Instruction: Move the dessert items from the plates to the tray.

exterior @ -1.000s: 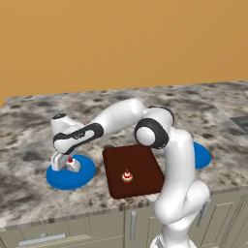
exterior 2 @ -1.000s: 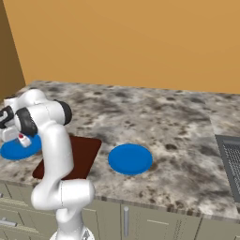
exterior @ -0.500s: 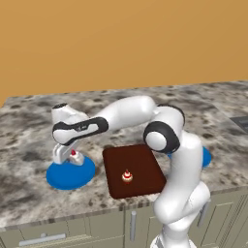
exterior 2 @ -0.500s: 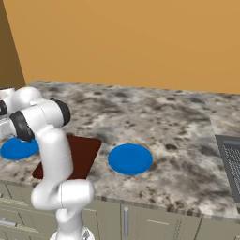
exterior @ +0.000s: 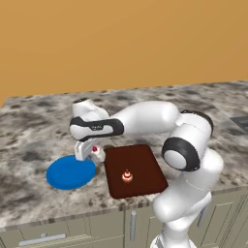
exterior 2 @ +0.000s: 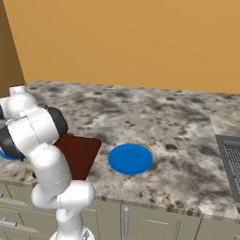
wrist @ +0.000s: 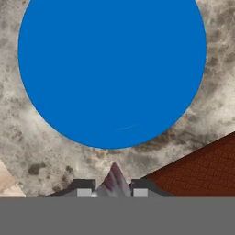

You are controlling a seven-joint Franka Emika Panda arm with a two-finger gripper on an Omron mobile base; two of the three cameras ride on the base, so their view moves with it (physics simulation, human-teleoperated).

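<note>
Aloft, fingers (exterior: 92,151) gripping cake wedge (exterior: 96,149), tray (exterior: 140,160) beside

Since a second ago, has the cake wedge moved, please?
Yes. The cake wedge, held in the gripper, has left the blue plate and now hangs by the left edge of the tray.

Left plate (exterior 2: 10,156) (apparently mostly) behind arm.

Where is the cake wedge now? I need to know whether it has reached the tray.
In the left base view, the cake wedge is held in the gripper, above the gap between the left blue plate and the tray, by the tray's left edge.
</note>
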